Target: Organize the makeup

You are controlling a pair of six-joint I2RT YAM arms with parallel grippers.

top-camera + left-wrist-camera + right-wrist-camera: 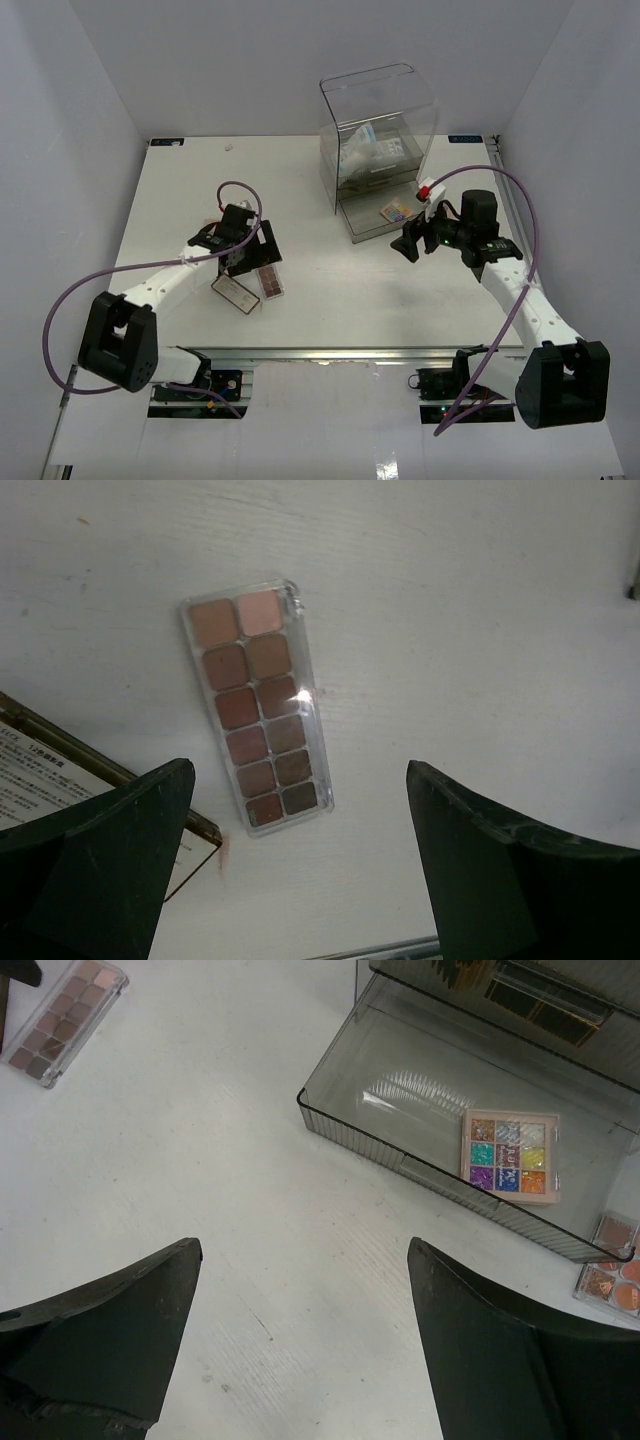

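White bench (pixel 330 300) under everything.

Clear box (pixel 378 105) at far right-centre of bench. Bottom drawer (pixel 400 1080) pulled out toward the near edge. Pale and dark items inside the upper part of the box, too blurred through the wall to name.

Left arm (pixel 160 285) reaching to centre-left of bench. Right arm (pixel 530 300) reaching toward the drawer front.

Left gripper (pixel 298 780): jaws wide, holding nothing, poised over one end of the brown palette (pixel 257 705). Above the palette, not touching it.

Right gripper (pixel 303 1250): jaws wide, holding nothing, over bare bench just short of the drawer's corner.

Printed pack (pixel 60 780): flat, dark-edged, small text on its face. On bench just beside the brown palette, partly hidden behind one finger (pixel 90 860) in the left wrist view.

Brown palette: flat on bench at centre-left, two columns of six pans, pale pink through to dark brown. Well apart from the box.

Multicolour palette (pixel 509 1156): flat on the drawer floor toward one end, nine glittery pans in three rows of three.

Peach palette (pixel 610 1275): on bench outside the drawer, just beside its wall. Only a corner in view at the frame edge.
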